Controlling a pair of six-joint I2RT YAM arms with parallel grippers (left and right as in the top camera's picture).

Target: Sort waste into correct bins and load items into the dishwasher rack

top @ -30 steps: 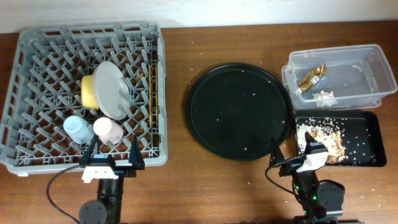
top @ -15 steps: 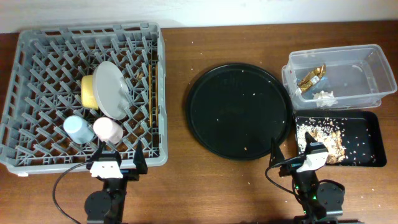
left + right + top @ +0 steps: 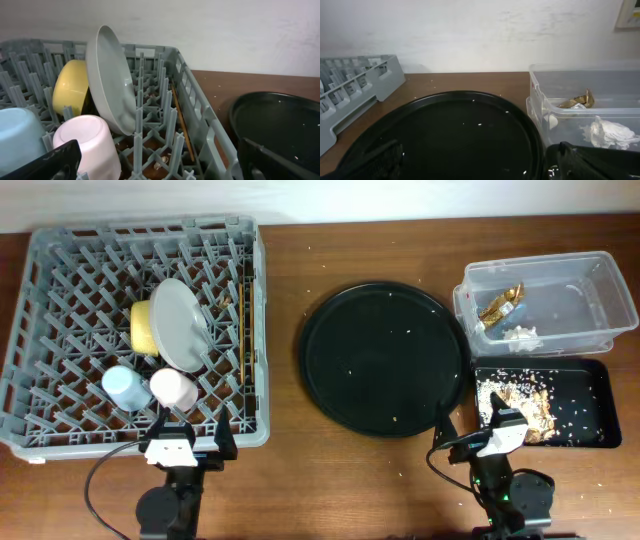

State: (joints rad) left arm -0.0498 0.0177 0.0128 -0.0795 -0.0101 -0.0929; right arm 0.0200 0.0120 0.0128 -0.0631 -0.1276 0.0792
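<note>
The grey dishwasher rack (image 3: 262,300) at the left holds the yellow bowl (image 3: 143,327), the pale plate (image 3: 180,325) on edge, the light-blue cup (image 3: 122,387), the pink cup (image 3: 172,388) and the chopsticks (image 3: 243,310). The clear tub (image 3: 590,300) holds the gold wrapper (image 3: 500,303) and the white tissue (image 3: 520,335). The black rectangular tray (image 3: 590,405) holds beige scraps (image 3: 515,402). My left gripper (image 3: 190,440) is open and empty at the rack's front edge, close to the pink cup (image 3: 87,145). My right gripper (image 3: 470,438) is open and empty beside the black tray.
A large round black tray (image 3: 385,360) with a few crumbs lies between the rack and the bins; it fills the right wrist view (image 3: 455,135). Crumbs are scattered on the brown table. A wall runs behind the table.
My left gripper has drawn back a little from the rack toward the table's front edge, and its fingers are still wide open. The right arm has not moved.
</note>
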